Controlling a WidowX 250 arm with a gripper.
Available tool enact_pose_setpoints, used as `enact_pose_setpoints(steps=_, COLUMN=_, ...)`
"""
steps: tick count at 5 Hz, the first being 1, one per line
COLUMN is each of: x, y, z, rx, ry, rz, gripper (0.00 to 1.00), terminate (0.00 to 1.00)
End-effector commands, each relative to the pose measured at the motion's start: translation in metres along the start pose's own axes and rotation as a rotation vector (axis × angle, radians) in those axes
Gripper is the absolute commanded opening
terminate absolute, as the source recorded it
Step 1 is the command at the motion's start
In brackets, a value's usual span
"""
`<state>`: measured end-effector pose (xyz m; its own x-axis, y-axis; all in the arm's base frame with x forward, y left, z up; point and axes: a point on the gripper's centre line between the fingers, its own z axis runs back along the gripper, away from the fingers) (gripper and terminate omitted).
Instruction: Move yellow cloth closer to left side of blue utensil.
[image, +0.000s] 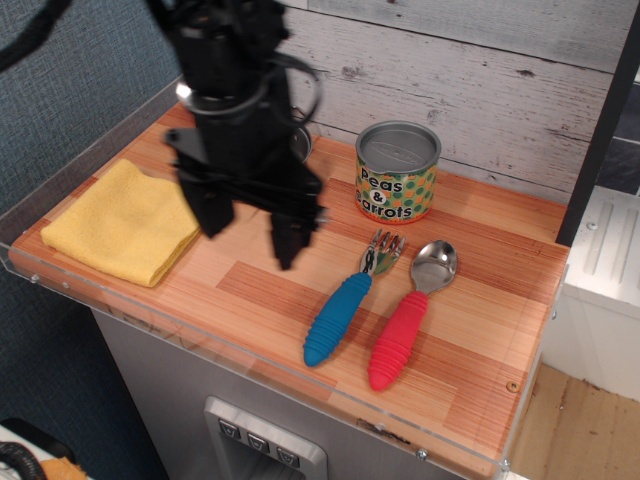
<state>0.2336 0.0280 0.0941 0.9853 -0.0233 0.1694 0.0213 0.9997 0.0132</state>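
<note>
The yellow cloth (128, 223) lies folded flat at the left end of the wooden counter. The blue utensil (343, 306), a fork with a ribbed blue handle, lies right of the middle, tines toward the back. My black gripper (250, 235) hangs above the counter between the cloth and the fork, blurred by motion. Its two fingers are spread apart and hold nothing. Its left finger (213, 215) is near the cloth's right edge, above it.
A spoon with a ribbed red handle (405, 323) lies just right of the fork. A "Peas & Carrots" can (397, 172) stands behind them. A steel pot (298, 140) is mostly hidden behind my arm. A clear rim edges the counter (470, 330).
</note>
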Motion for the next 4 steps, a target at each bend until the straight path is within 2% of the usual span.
enact_pose_setpoints(steps=1, x=0.015, y=0.067, z=-0.005, rx=0.085, ry=-0.034, rz=0.066, gripper=1.00, terminate=0.00)
enact_pose_setpoints(steps=3, x=0.026, y=0.126, z=-0.016, rx=0.147, ry=-0.054, rz=0.071, gripper=1.00, terminate=0.00)
enact_pose_setpoints(steps=4, x=0.026, y=0.144, z=-0.021, rx=0.152, ry=-0.050, rz=0.082, gripper=1.00, terminate=0.00)
